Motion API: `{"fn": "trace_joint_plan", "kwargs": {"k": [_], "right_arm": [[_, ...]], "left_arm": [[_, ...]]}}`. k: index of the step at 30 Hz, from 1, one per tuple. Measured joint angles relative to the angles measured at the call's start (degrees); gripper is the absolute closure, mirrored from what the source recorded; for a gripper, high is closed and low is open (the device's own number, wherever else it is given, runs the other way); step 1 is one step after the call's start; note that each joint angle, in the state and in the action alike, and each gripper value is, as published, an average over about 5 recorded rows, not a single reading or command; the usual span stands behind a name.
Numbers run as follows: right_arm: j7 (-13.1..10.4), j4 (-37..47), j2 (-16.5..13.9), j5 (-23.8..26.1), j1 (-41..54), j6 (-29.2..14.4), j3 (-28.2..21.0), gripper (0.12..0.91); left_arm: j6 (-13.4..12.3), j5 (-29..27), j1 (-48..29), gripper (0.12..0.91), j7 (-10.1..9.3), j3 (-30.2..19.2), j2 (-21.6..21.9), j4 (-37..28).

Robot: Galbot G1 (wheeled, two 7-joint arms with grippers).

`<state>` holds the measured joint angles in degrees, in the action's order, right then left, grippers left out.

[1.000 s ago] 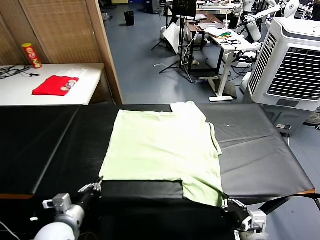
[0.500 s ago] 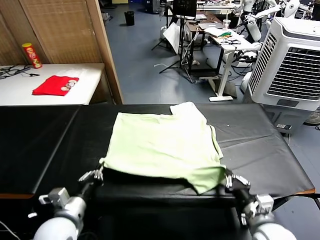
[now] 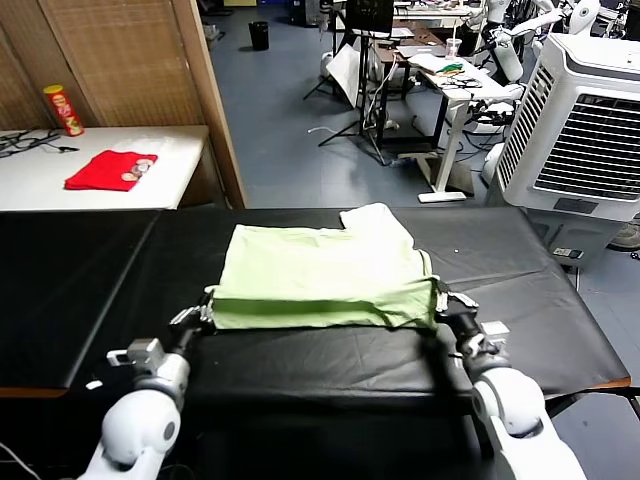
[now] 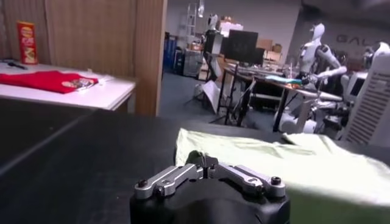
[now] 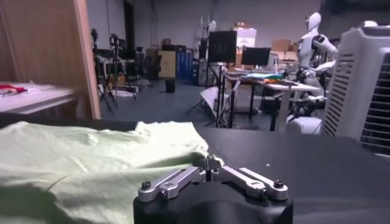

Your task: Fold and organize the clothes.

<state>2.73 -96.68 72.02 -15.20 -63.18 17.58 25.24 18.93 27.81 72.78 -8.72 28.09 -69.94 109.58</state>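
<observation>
While the pale green T-shirt point(image 3: 322, 276) lies on the black desk point(image 3: 520, 320) in the head view, its near part is doubled back over the rest, so a folded edge faces the robot. At the left end of that edge sits the left tool point(image 3: 203, 316), pinched together on the shirt's corner; at the right end sits the right tool point(image 3: 447, 303), against the shirt's other corner, though whether it grips I cannot tell. Beyond the shirt, on a white table point(image 3: 180, 160), lies a red cloth point(image 3: 110, 170). From the left wrist, the left tool point(image 4: 207, 165) meets the shirt point(image 4: 304, 167) at its edge. From the right wrist, the right tool point(image 5: 209, 167) touches the shirt point(image 5: 91, 161).
</observation>
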Motion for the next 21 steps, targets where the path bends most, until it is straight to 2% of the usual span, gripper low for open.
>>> {"fn": "trace_joint_plan", "kwargs": {"k": [3,9,12,14,16,20,21], "right_arm": [[0.5,-2.23,-0.9,-0.13,-1.8,1.73,0.51,0.619],[0.48,-8.51,-2.78,-0.24,-7.14,2.48,2.3,0.32],[0.34,-10.48,-2.94,-0.05,-9.63,2.43,3.08,0.243],[0.28,-11.09,-2.76,0.18,-11.03,2.33,3.39,0.245],[0.26,-11.39,-2.45,0.44,-12.15,2.21,3.57,0.282],[0.23,-11.84,-1.49,0.99,-13.88,2.0,3.78,0.416],[0.21,-11.88,-1.22,1.16,-14.23,1.92,3.81,0.47]], "left_arm": [[0.3,-1.14,-1.48,0.839,0.25,-0.51,-0.23,-2.17],[0.63,-2.57,-0.8,0.525,1.0,-0.52,0.0,-2.82],[1.01,-2.54,0.46,0.362,1.11,-0.31,0.35,-2.16],[1.32,-2.26,1.44,0.28,1.18,-0.16,0.48,-1.56],[1.72,-1.65,2.4,0.245,1.25,-0.06,0.49,-0.94],[2.58,0.3,3.69,0.241,1.24,0.16,0.14,-0.5],[2.73,0.77,3.85,0.257,1.23,0.23,0.02,-0.59]]}}
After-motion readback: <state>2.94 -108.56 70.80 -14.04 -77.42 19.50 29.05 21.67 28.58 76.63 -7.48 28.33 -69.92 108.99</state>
